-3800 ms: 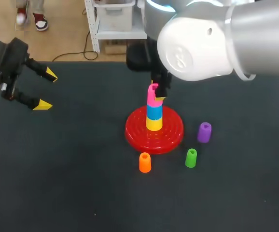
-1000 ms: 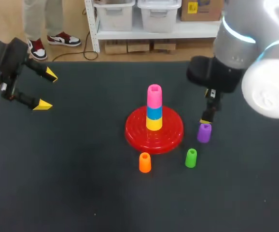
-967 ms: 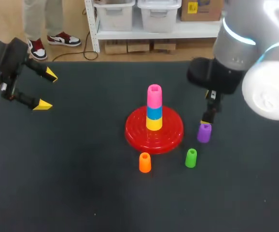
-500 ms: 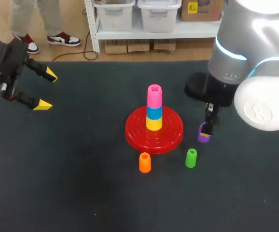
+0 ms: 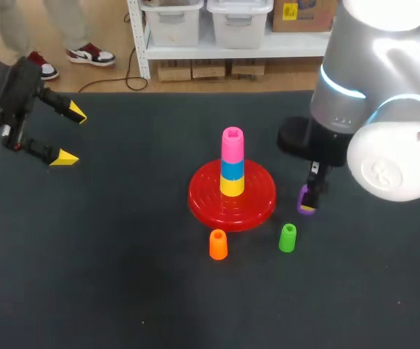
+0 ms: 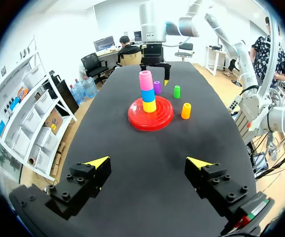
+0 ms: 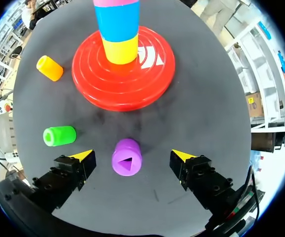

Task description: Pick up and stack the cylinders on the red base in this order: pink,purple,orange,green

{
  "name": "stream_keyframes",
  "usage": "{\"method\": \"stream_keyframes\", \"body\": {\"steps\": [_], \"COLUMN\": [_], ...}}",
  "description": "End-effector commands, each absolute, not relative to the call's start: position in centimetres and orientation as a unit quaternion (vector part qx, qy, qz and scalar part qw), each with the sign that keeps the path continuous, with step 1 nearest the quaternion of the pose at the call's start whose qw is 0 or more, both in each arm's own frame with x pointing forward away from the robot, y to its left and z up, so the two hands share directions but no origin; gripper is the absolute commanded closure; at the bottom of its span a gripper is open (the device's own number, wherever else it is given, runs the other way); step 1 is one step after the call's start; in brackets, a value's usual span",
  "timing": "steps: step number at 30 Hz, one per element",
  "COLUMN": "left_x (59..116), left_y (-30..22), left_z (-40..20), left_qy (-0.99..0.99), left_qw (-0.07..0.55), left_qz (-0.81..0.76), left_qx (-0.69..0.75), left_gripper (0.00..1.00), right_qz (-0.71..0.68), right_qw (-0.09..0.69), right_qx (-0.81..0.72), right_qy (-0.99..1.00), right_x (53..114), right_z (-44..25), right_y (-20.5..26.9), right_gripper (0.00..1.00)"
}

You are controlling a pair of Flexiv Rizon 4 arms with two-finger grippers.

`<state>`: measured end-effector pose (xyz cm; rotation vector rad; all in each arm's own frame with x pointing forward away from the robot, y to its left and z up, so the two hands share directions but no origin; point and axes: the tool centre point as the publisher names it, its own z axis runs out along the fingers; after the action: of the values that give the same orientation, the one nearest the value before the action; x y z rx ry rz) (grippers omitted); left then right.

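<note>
The red base [image 5: 232, 202] sits mid-table with a yellow, blue and pink stack; the pink cylinder [image 5: 232, 143] is on top. The purple cylinder [image 7: 127, 157] stands upright on the table between the open fingers of my right gripper [image 7: 132, 157], touched by neither; in the head view it shows partly behind that gripper [image 5: 309, 193]. The green cylinder [image 5: 288, 238] and orange cylinder [image 5: 218, 244] stand in front of the base. My left gripper [image 5: 69, 134] hovers open and empty at the table's far left [image 6: 148, 162].
The base [image 7: 124, 65] lies just ahead of the right gripper, with the green cylinder [image 7: 59, 136] beside one finger and the orange cylinder [image 7: 50, 67] further off. The black table [image 5: 123, 276] spreads wide in front and to the left.
My right gripper has come down from above the purple cylinder until its open fingers straddle it. The left arm has stayed put.
</note>
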<state>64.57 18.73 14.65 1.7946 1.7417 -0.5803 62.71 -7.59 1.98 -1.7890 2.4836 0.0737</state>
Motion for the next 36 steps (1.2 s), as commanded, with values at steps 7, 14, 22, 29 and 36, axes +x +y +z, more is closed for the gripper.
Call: {"method": "stream_keyframes", "body": {"steps": [7,14,22,29,36], "left_x": [64.5,64.5,64.5,64.5,64.5], "left_y": [18.7,18.7,18.7,18.7,18.7], "left_z": [14.6,14.6,14.6,14.6,14.6], "left_qy": [0.65,0.65,0.65,0.65,0.65], "left_qw": [0.284,0.284,0.284,0.284,0.284], "left_qz": [-0.216,-0.216,-0.216,-0.216,-0.216], "left_qx": [0.67,0.67,0.67,0.67,0.67], "left_gripper": [0.0,0.0,0.0,0.0,0.0], "right_qz": [0.025,0.027,0.027,0.03,0.026], "right_qw": [0.037,0.035,0.03,0.026,0.034], "right_qx": [-0.578,-0.581,-0.582,-0.583,-0.588], "right_qy": [0.815,0.813,0.812,0.811,0.808], "right_x": [62.8,62.7,62.6,62.5,62.7], "right_z": [1.4,1.2,1.1,1.1,2.2], "right_y": [-7.6,-7.3,-7.3,-7.3,-7.3], "right_gripper": [0.0,1.0,1.0,1.0,1.0]}}
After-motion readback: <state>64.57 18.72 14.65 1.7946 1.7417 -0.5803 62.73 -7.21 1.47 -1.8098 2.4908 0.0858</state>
